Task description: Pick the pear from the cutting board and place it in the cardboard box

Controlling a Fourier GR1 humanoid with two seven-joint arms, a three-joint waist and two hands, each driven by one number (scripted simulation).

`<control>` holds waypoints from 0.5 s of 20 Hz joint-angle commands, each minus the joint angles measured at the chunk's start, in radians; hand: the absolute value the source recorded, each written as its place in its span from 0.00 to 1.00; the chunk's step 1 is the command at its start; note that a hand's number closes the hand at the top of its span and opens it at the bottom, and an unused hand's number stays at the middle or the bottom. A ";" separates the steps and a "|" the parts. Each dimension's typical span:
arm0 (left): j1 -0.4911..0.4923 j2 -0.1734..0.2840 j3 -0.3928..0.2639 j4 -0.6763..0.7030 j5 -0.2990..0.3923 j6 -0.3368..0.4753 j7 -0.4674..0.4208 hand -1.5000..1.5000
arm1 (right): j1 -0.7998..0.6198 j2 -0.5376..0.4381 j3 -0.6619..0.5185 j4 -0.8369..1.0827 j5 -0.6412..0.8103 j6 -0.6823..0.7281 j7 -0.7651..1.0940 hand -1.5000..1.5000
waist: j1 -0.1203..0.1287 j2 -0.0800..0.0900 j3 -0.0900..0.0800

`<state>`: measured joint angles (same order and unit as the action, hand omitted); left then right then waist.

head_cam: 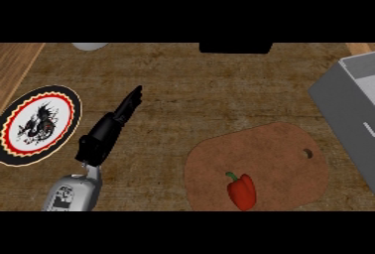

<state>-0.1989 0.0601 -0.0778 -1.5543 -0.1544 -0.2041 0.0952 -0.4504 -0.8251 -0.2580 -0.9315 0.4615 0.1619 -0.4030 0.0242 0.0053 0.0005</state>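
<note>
On the brown cutting board [278,154] at the lower right lies a red bell pepper [242,192] with a green stem; I see no pear. A grey box [353,104] stands at the right edge, partly cut off. My left hand [110,129] hovers left of centre with its fingers straight and pointing up and to the right, holding nothing. It is well to the left of the board. My right hand does not show.
A round plate [62,106] with a black rim and a red, yellow and black pattern lies at the left edge. A dark object [236,47] and a pale round object [90,46] sit at the far edge of the counter.
</note>
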 commanded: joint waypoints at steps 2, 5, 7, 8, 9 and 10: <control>-0.027 0.012 0.028 0.039 -0.007 0.009 -0.030 0.50 | -0.059 0.049 0.026 0.226 0.031 0.003 -0.097 0.00 | -0.003 0.002 0.001; -0.003 0.005 0.009 0.008 -0.007 0.000 -0.016 0.50 | -0.172 0.015 -0.008 0.361 0.010 0.060 -0.147 0.00 | 0.000 0.002 0.001; 0.029 0.003 0.000 -0.042 0.005 -0.008 0.007 0.50 | -0.166 0.033 -0.082 0.375 -0.079 0.085 -0.179 0.00 | 0.008 0.002 0.002; 0.012 -0.008 0.006 0.009 -0.013 0.016 -0.023 0.50 | -0.169 0.094 -0.082 0.357 -0.094 0.066 -0.167 0.00 | -0.003 0.001 0.001; -0.002 -0.007 0.003 -0.015 0.002 0.000 0.033 0.50 | -0.131 0.070 -0.139 0.370 -0.149 0.085 -0.223 0.00 | -0.012 -0.001 0.002; -0.007 0.000 0.008 0.002 -0.008 0.005 -0.014 0.50 | -0.179 0.074 -0.174 0.409 -0.176 0.079 -0.196 0.00 | -0.003 0.004 0.002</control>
<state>-0.1978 0.0566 -0.0745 -1.5602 -0.1596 -0.1994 0.0951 -0.5862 -0.7729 -0.3431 -0.6023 0.3761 0.2245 -0.5690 0.0210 0.0059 0.0008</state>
